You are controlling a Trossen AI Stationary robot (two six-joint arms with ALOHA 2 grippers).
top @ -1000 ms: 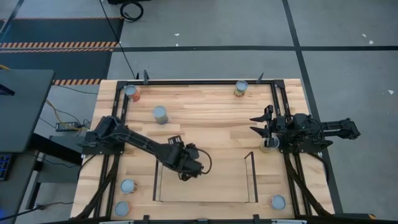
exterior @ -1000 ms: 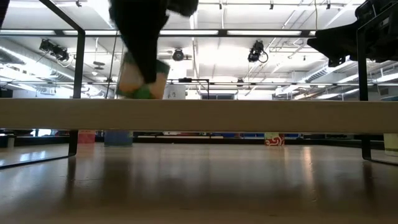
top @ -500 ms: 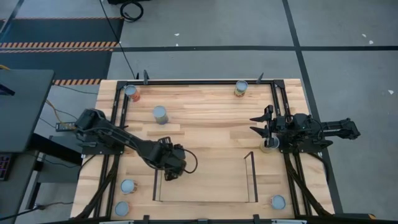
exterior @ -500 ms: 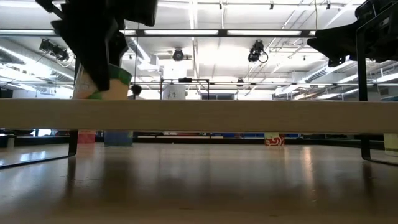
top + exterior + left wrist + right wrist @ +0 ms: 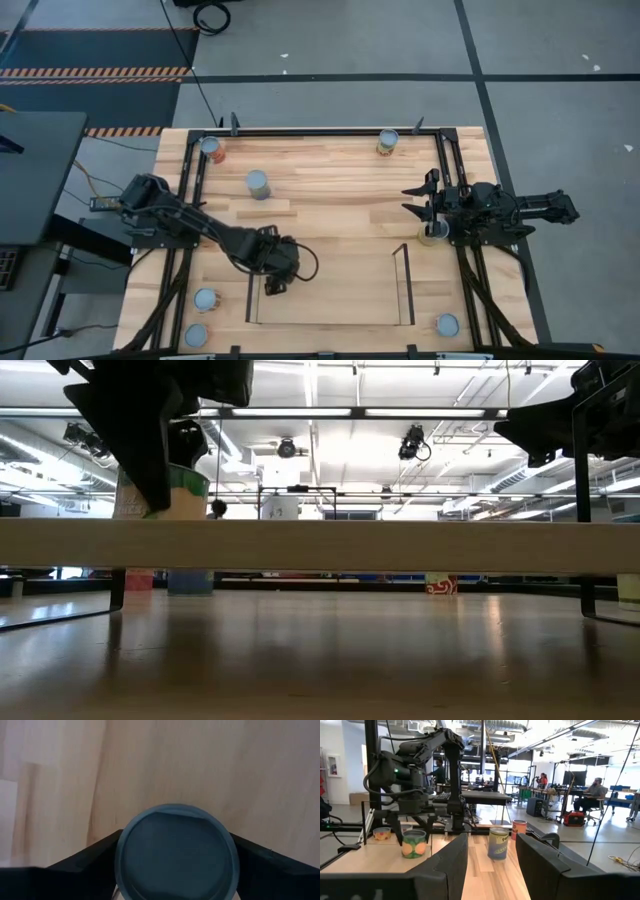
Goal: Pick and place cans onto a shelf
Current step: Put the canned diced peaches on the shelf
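Floor: grey concrete (image 5: 330, 50) crossed by dark seams; a hazard-striped mat (image 5: 95, 72) at one side
Ceiling: long strip lights (image 5: 420, 412); exposed ducts (image 5: 492, 726)
Room: desks (image 5: 620, 796) with seated people (image 5: 592, 787) far off

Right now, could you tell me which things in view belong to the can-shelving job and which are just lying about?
Job in hand:
- shelf
- can on the shelf, at the left gripper
- tabletop cans, such as the red-labelled can
- right gripper, waiting at the table's right edge

Lying about:
- coiled cable on the floor
- grey desk
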